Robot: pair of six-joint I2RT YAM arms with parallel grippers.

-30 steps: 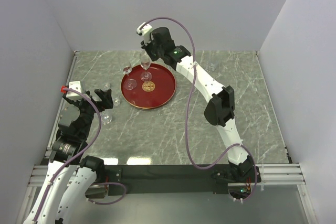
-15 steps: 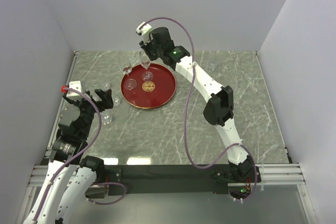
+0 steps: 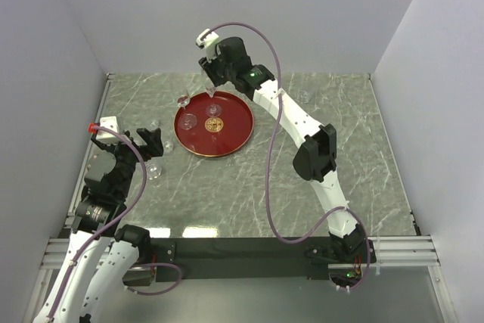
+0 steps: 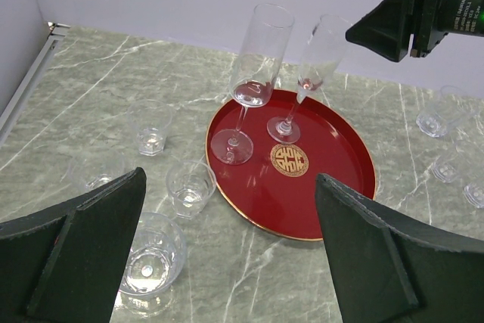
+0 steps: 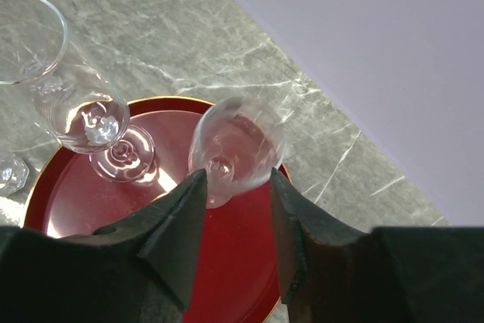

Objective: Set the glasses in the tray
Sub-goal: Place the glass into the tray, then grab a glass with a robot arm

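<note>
The round dark-red tray lies at the far middle of the table. A tall narrow glass and a stemmed glass stand in it, also seen in the right wrist view as the tall glass and the stemmed glass. My right gripper hovers just over the stemmed glass's rim; its jaws are open on either side, not gripping it. My left gripper is wide open and empty, well above the table left of the tray, with several short tumblers near it.
More clear tumblers stand left of the tray. Others stand on the right side of the table, one of them in the top view. Grey walls close the back and both sides.
My right gripper has opened around the stemmed glass, which now stands on the tray's far part. The left arm has not moved.
</note>
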